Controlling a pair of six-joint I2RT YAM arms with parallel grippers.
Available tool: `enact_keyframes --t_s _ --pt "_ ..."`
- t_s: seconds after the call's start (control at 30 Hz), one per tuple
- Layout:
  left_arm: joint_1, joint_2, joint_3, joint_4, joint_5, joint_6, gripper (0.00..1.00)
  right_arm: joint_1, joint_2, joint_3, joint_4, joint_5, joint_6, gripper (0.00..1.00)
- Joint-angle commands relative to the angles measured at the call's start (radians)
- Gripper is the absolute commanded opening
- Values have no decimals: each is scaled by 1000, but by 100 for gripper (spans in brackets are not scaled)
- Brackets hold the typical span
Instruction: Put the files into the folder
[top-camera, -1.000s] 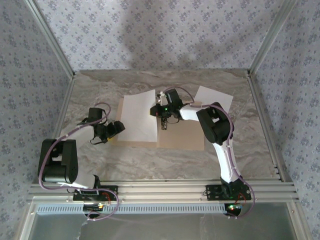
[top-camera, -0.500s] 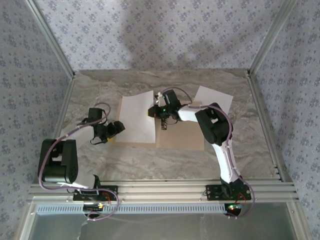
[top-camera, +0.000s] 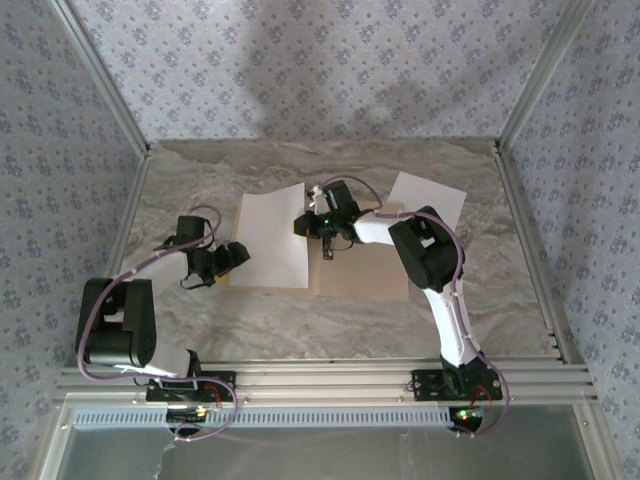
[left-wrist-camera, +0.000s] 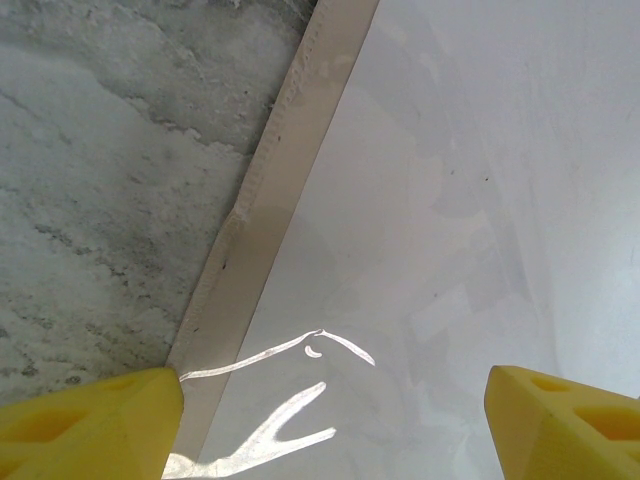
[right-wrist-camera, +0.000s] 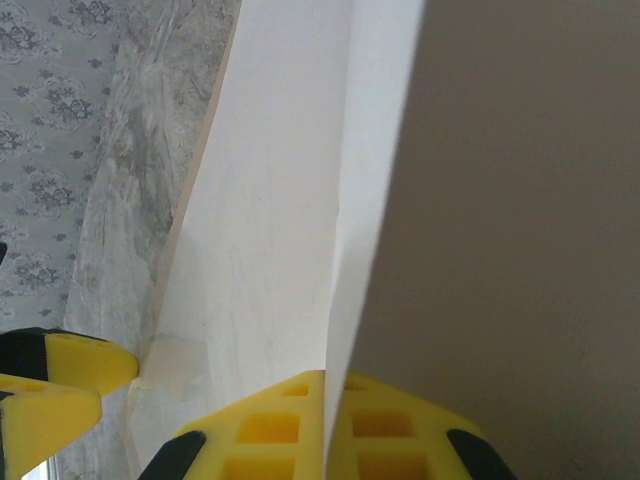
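The tan folder lies open and flat in the middle of the table. One white file lies over its left cover, its right edge lifted. My right gripper is shut on that lifted edge; in the right wrist view the yellow fingers pinch the sheet beside the brown folder inside. My left gripper stands open at the folder's left edge, its fingertips wide apart over the sheet and the folder's rim. A second file lies at the folder's back right corner.
The marble table top is bounded by aluminium rails at the sides and patterned walls behind. The left gripper's yellow finger shows at the lower left of the right wrist view.
My right gripper has moved a little to the left with the sheet's edge in it, sliding the sheet further over the left cover. The left arm has stayed still.
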Motion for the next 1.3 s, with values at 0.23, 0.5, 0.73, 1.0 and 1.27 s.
enact_keyframes --t_s 0.23,0.5,0.73,1.0,1.27 --pt "8 3 -6 -27 -3 1 81 18 -23 -32 7 -5 8 0" --pt "9 11 -2 -24 1 2 81 27 -31 -44 26 -10 4 0" --pt "8 10 1 -26 0 3 81 21 -28 -33 19 -18 -6 0" --pt "7 -12 14 -49 3 7 81 16 -33 -6 -2 -24 -16 3" --pt "8 -102 12 -129 -52 18 86 8 -49 -4 -24 -8 -38 1"
